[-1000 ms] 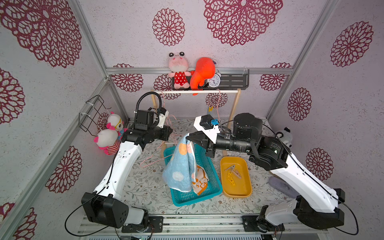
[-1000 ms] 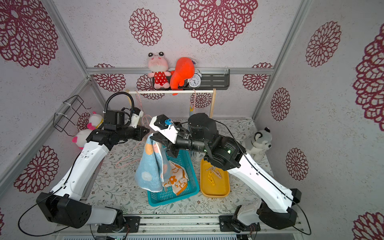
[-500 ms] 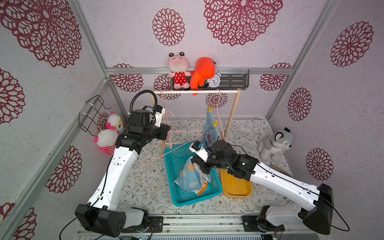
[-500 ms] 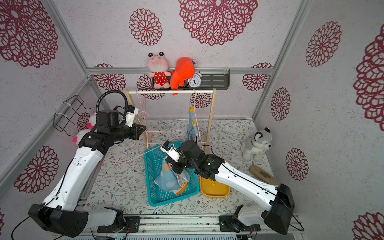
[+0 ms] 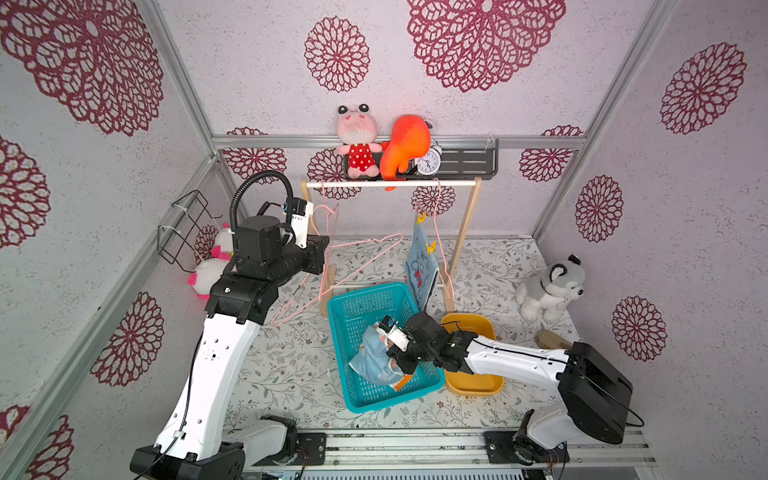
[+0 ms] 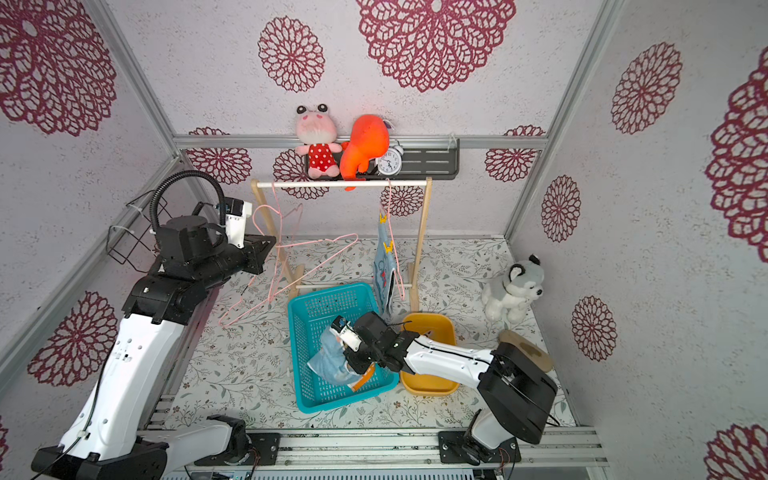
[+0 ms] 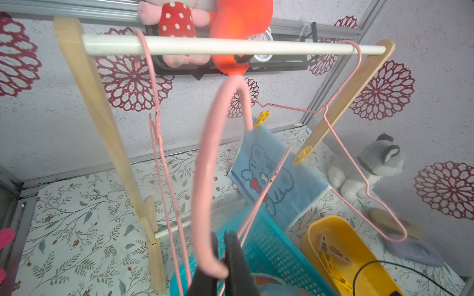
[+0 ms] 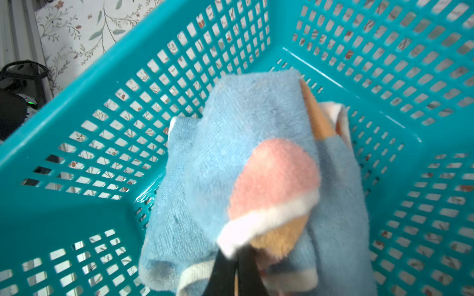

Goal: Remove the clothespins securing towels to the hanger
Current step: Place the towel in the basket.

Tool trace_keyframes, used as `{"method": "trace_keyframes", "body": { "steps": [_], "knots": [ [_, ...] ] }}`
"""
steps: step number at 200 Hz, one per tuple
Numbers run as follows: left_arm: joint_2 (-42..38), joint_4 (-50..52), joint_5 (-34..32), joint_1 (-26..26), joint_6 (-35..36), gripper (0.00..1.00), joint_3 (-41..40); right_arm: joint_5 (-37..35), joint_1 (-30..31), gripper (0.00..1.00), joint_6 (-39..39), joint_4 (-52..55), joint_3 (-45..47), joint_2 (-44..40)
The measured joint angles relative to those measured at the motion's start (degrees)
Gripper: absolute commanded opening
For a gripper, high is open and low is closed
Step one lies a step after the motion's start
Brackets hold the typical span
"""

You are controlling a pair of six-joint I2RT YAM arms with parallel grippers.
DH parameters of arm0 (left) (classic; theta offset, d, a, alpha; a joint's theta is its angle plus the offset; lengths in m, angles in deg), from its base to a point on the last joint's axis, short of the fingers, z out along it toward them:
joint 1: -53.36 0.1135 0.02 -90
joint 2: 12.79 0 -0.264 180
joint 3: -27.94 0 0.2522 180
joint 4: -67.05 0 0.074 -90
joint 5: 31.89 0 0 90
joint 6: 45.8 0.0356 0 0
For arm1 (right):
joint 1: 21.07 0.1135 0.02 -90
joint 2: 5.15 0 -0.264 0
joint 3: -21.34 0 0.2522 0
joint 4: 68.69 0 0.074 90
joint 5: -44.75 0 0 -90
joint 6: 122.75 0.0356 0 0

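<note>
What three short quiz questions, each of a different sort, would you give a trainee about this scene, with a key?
1. True or false: the cartoon towel lies in the teal basket.
2. What is the left gripper shut on? A) pink hanger B) clothespin C) towel
3. Fill in: ___ yellow clothespins pin the cartoon towel.
Key: 1 false, it hangs at the rack. 2 A. 3 two.
</note>
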Motion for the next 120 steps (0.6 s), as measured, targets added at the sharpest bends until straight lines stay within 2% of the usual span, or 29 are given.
{"method": "trace_keyframes", "body": {
  "steps": [55, 95, 120],
  "knots": [
    [0.44, 2.54, -8.83, -3.96, -0.96, 0.0, 4.63, -2.12, 0.22, 0.0, 1.27, -5.25, -1.25, 8.07],
    [1.44, 2.67, -16.39, -6.01, -2.01, 0.0, 7.41, -7.48, 0.33, 0.33, 1.57, -6.12, -2.51, 7.76],
    [3.65, 3.23, -19.91, -7.58, -2.54, 0.0, 10.4, -9.33, 0.33, 0.51, 1.6, -5.88, -1.16, 3.69]
  ]
}}
